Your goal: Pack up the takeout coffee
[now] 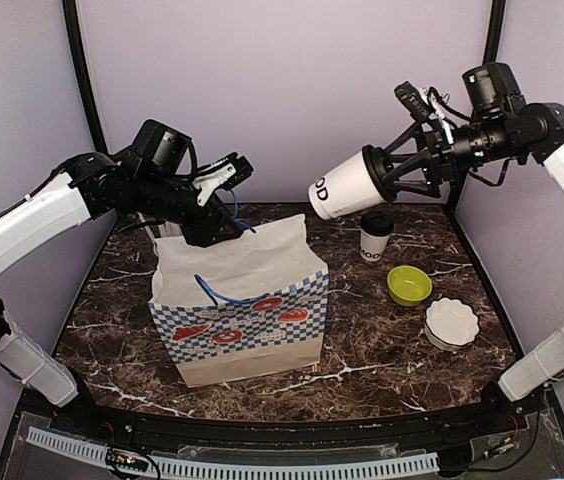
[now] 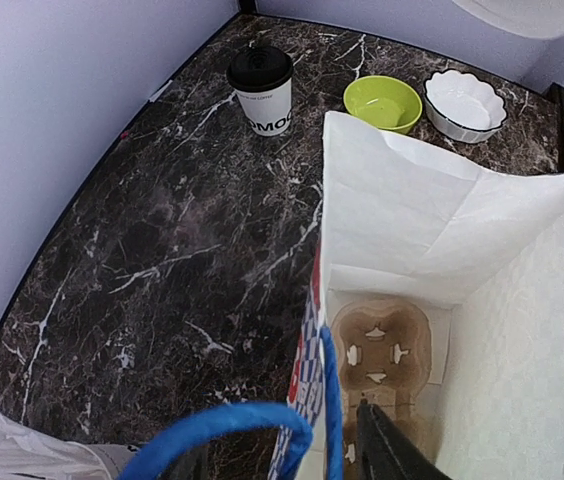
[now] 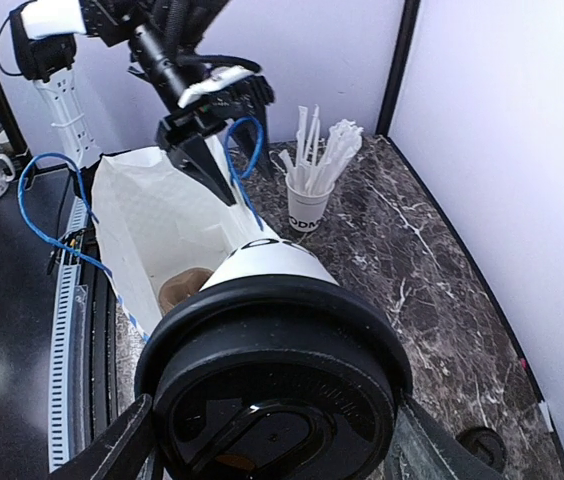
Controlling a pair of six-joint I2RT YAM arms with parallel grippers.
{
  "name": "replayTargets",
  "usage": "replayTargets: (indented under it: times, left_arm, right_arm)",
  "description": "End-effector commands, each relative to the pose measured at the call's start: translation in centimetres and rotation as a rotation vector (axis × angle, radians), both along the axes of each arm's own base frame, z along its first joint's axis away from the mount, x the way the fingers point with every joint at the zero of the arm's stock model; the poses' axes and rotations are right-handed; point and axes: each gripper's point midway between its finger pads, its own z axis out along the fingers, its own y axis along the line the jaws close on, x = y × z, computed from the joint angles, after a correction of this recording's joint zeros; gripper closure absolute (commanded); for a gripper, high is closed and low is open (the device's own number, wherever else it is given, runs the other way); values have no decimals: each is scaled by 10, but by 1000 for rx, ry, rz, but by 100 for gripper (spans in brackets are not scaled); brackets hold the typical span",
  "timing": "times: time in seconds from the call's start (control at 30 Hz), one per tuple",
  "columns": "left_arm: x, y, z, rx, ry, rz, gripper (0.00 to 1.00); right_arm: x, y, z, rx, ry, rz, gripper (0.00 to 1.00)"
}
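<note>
My right gripper (image 1: 380,175) is shut on one takeout coffee cup (image 1: 340,188) and holds it tilted in the air, base towards the bag, above the bag's right rim. In the right wrist view its black lid (image 3: 272,400) fills the space between my fingers. The second lidded cup (image 1: 375,236) stands on the table behind the bag and also shows in the left wrist view (image 2: 262,88). My left gripper (image 1: 220,195) is open astride the far rim of the open paper bag (image 1: 242,320), one finger (image 2: 387,450) inside. A brown cup carrier (image 2: 382,345) lies on the bag's bottom.
A lime-green bowl (image 1: 409,285) and a white scalloped bowl (image 1: 452,322) sit to the right of the bag. A cup full of white straws (image 3: 309,205) stands behind the bag. The bag's blue handle (image 2: 232,430) loops across my left gripper.
</note>
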Motion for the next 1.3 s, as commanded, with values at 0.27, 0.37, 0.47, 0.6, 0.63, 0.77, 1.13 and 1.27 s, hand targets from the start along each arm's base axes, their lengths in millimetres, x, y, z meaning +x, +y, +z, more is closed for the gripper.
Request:
replayTargets:
  times: [0.27,0.37,0.47,0.6,0.63,0.77,1.13,1.27]
  left_arm:
    - [-15,-35,5,-73,79,-209,87]
    - [-16,-38,7,-90,94,-217,93]
    - [-15,-43,12,-120,98,-222,100]
    - [-13,-51,25,-173,76,-235,100]
    - [-13,-53,28,-186,74,-239,100]
    - [-7,-62,35,-215,61,-253,100]
    - [12,-67,42,-204,26,-202,100]
    - [15,-71,46,-207,12,-214,100]
  right_arm:
    - [-26,80,-2,-79,-137,183,41]
    - [-29,99,-7,-109,-171,207,42]
    - [-33,112,-19,-163,-208,229,42]
    - [-33,114,-35,-222,-222,230,42]
    - [-34,114,-38,-233,-229,229,42]
    - [-33,114,-55,-300,-262,229,42]
    - [-27,119,-87,-481,-338,273,42]
    - [-30,119,-97,-554,-359,278,43]
